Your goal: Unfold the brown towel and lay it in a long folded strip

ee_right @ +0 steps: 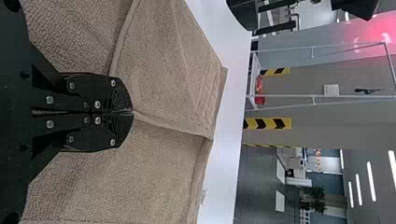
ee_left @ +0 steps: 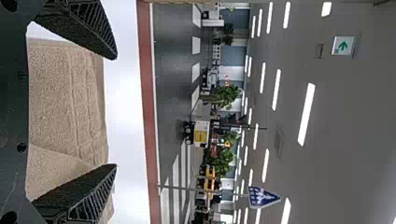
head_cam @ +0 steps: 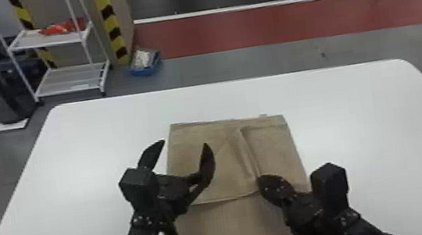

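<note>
The brown towel (head_cam: 223, 156) lies on the white table, its far part a folded layer over a lower part that runs toward the near edge. A ridge runs down its right half to my right gripper (head_cam: 260, 179), which is shut on the towel's layer edge. In the right wrist view the fingertips of the right gripper (ee_right: 131, 112) meet on a hem of the towel (ee_right: 163, 70). My left gripper (head_cam: 185, 141) stands open above the towel's left side. From the left wrist view, the left gripper (ee_left: 116, 112) has towel (ee_left: 65, 102) beyond its spread fingers, nothing between the tips.
Bare white table (head_cam: 371, 112) surrounds the towel to the left, right and far side. Beyond the far edge, a white wheeled rack (head_cam: 61, 39) and a blue bin (head_cam: 145, 62) stand on the floor.
</note>
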{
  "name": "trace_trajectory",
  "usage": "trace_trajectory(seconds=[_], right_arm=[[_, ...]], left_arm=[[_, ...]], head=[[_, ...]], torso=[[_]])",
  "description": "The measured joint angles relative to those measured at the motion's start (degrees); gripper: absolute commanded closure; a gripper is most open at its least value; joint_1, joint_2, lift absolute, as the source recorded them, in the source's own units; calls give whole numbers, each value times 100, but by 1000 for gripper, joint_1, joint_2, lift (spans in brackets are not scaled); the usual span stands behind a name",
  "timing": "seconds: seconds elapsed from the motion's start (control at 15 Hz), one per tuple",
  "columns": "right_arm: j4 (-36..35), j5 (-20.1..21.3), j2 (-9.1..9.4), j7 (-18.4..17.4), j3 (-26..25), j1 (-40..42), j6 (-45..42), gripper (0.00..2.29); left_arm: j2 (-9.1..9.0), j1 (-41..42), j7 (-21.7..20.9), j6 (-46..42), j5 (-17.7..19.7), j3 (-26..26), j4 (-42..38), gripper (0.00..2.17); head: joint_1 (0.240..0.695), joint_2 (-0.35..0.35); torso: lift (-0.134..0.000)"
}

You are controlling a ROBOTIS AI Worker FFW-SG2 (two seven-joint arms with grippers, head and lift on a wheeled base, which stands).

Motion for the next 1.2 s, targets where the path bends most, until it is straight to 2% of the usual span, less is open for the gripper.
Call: trace_trajectory(seconds=[0.13, 0.27, 0.4, 0.47, 0.67, 0.8, 1.0, 1.2], right_arm=[[-225, -7, -13, 14, -4, 42, 20, 1241], [-844, -45, -42, 74, -59, 209, 148, 1241], [-1451, -112, -75, 67, -389, 343, 383, 1241], [-1654, -314, -92, 55, -770, 391, 529, 1258], [-1911, -1284, -141, -106, -2117, 612, 908, 1305], [-1936, -1486, -130, -307, -2767, 749, 987, 1305], [-1819, -1142, -58, -553, -2997, 838, 967, 1305], [-1498, -867, 4, -558, -2966, 843, 907, 1305]], left_arm=[[0, -16, 12, 0, -1, 3, 2, 46], [0, -66, 23, 0, 2, 34, 36, 46], [0, -98, 29, -5, 8, 69, 59, 46], [0, -105, 30, -20, 12, 99, 61, 46], [0, -174, 14, -34, 43, 218, 115, 46], [0, -329, -11, -35, 64, 239, 270, 46], [-41, -738, -59, -35, 74, 161, 746, 43], [-79, -1369, -146, -35, 94, 65, 1572, 49]], head=[[695, 4], [695, 10], [695, -10], [695, -34], [695, -132], [695, -221], [695, -270], [695, -286]], torso=[[-119], [-119], [-119], [-119], [-119], [-119], [-119], [-119]])
